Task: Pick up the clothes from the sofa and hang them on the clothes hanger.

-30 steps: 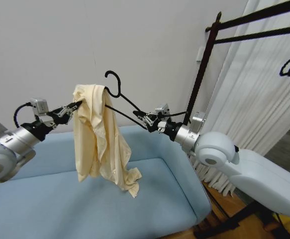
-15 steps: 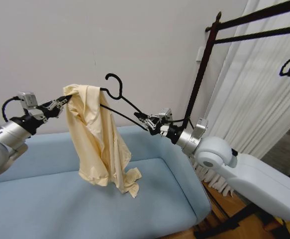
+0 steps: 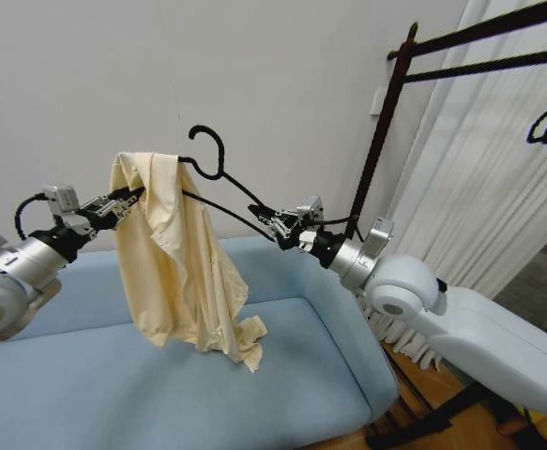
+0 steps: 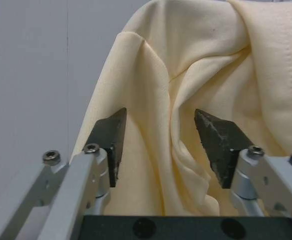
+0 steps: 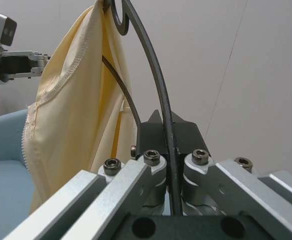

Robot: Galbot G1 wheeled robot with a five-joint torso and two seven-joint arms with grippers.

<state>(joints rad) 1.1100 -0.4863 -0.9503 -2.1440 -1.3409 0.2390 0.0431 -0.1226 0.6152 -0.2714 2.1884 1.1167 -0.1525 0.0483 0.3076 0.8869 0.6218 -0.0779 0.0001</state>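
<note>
Head view, centre left of the frame: the cream shirt (image 3: 184, 272) hangs over one end of the black hanger (image 3: 219, 178), above the blue sofa (image 3: 113, 394). The right gripper (image 3: 275, 223), just right of centre, is clamped on the hanger's other end. The left gripper (image 3: 128, 199), at the shirt's upper left, has its fingers apart, with cloth between them, apparently unpinched.
</note>
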